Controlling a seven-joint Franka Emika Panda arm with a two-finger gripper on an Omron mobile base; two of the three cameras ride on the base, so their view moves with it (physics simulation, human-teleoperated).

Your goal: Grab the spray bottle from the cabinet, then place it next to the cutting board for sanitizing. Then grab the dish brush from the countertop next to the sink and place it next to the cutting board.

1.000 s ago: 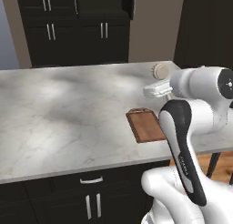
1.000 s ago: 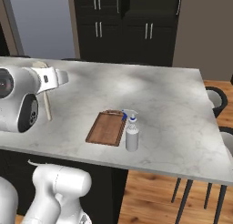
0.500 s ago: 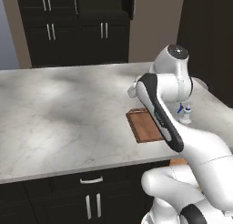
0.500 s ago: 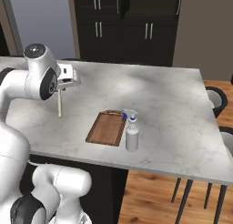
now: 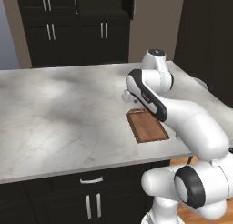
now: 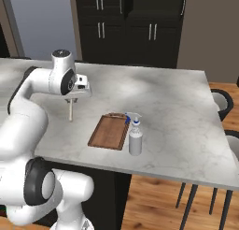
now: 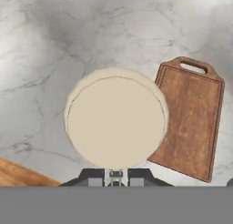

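Note:
My gripper (image 6: 73, 99) hangs over the marble countertop (image 6: 177, 107), just left of the cutting board (image 6: 109, 131), and is shut on the dish brush. The brush's thin pale handle (image 6: 71, 111) points down toward the slab. In the hand view the round cream brush head (image 7: 116, 123) sits right in front of the gripper (image 7: 116, 176) and hides the handle. The reddish-brown cutting board (image 7: 191, 123) lies to its right, handle end away. The white spray bottle (image 6: 135, 136) stands upright by the board's right edge. In the left base view the board (image 5: 146, 125) lies under the arm.
Black-brown cabinets (image 6: 126, 28) line the far wall behind the counter. Dark stools (image 6: 220, 102) stand at the counter's right end over a wooden floor (image 6: 158, 201). The counter's near edge (image 5: 68, 173) runs below the board. Broad bare marble (image 5: 59, 109) lies left of the gripper.
The arm has swung in from the side with the brush and reached out over the counter, bringing the hand beside the board's left edge. Board and bottle have stayed put.

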